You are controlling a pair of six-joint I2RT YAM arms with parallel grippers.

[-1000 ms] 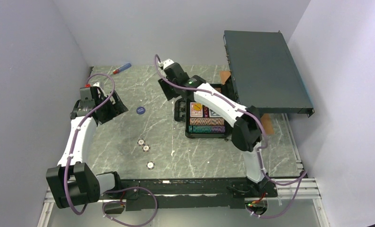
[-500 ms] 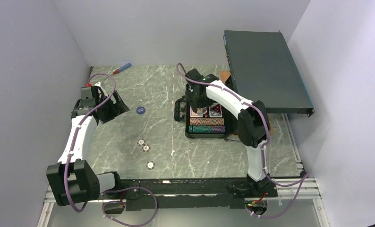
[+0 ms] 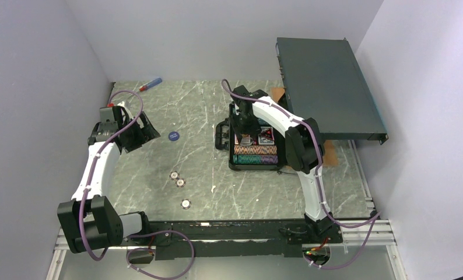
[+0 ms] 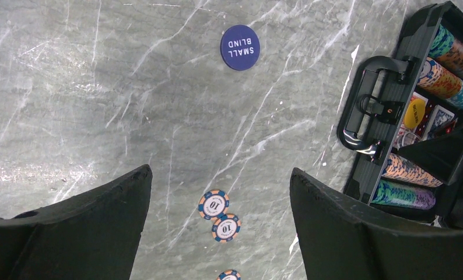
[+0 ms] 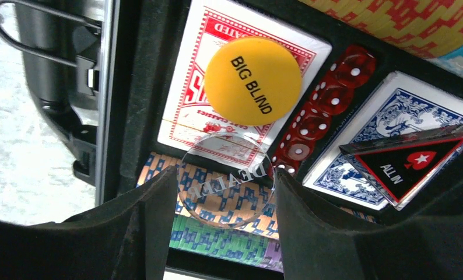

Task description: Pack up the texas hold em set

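Observation:
The small dark grey case (image 3: 220, 135) lies open at the table's middle right, with rows of striped chips (image 5: 241, 233), a red deck (image 5: 185, 99), a blue deck (image 5: 386, 125), red dice (image 5: 328, 105), a yellow BIG BLIND button (image 5: 252, 80) and a triangular ALL IN marker (image 5: 410, 163) inside. My right gripper (image 3: 245, 129) is over the case, shut on a clear round DEALER button (image 5: 226, 178). My left gripper (image 3: 141, 135) is open and empty above the table at the left. A blue SMALL BLIND button (image 4: 239, 47) and three loose chips (image 4: 213, 204) lie on the table.
A large flat dark rack box (image 3: 328, 87) stands over the back right, beside the case. A red-and-blue screwdriver (image 3: 150, 84) lies at the back left. The loose chips (image 3: 181, 182) sit between the two arms, and the case handle (image 4: 366, 105) faces left.
My right gripper has moved from the table's back middle rightward and come down over the open case with the clear button in it. The left arm has not moved.

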